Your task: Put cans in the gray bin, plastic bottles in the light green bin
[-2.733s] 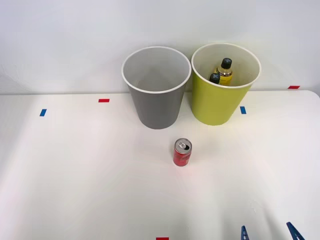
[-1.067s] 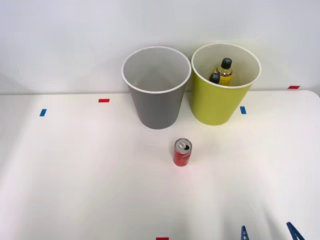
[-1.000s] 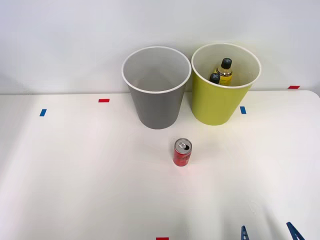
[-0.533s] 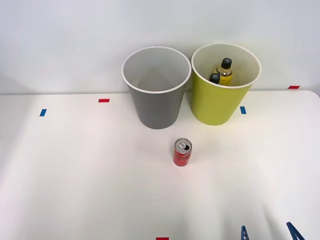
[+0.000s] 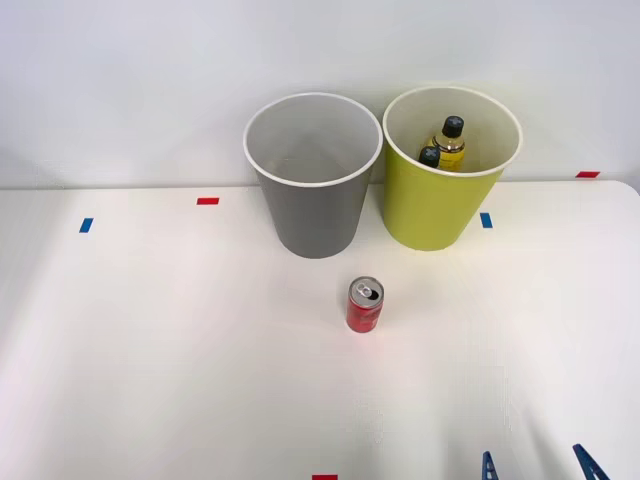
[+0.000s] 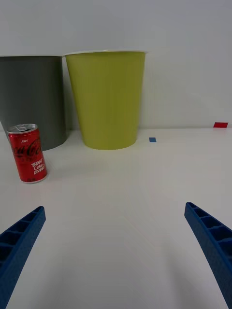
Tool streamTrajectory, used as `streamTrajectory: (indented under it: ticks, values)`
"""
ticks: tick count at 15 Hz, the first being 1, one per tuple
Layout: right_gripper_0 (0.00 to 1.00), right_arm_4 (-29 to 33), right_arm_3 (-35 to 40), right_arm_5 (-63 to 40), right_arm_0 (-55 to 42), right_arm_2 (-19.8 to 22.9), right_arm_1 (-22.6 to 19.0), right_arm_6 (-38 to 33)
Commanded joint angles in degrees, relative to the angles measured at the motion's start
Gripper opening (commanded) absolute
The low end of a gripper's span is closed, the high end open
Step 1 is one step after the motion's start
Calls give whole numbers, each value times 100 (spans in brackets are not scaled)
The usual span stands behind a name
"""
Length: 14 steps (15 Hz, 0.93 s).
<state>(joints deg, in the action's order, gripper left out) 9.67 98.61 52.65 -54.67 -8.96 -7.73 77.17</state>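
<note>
1. Red can (image 5: pixel 364 305) stands upright on the table (image 5: pixel 150 340), in front of the gray bin (image 5: pixel 313 180) and well apart from the right gripper (image 5: pixel 536 464).
2. Both bottles (image 5: pixel 447 142) already sit in the green bin (image 5: pixel 450 170), so the can is likely next.
3. Blue fingers (image 6: pixel 19 241) are spread wide, holding nothing.
4. Next move calls for reaching forward and left to straddle the can.
5. White tabletop carries red and blue tape marks (image 5: pixel 207 201); a plain pale wall (image 5: pixel 150 80) stands behind.

White table (image 5: pixel 150 330): can (image 5: pixel 364 305), two bins (image 5: pixel 312 205)
</note>
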Motion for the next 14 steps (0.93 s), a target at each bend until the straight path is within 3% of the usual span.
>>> streamTrajectory:
  ticks: [1,10,14]
  values:
    - [100,0,0,0,0,0,0,0]
    - [100,0,-158,-97,132,0,-18,0]
    - [100,-492,-141,26,264,-422,-316,106]
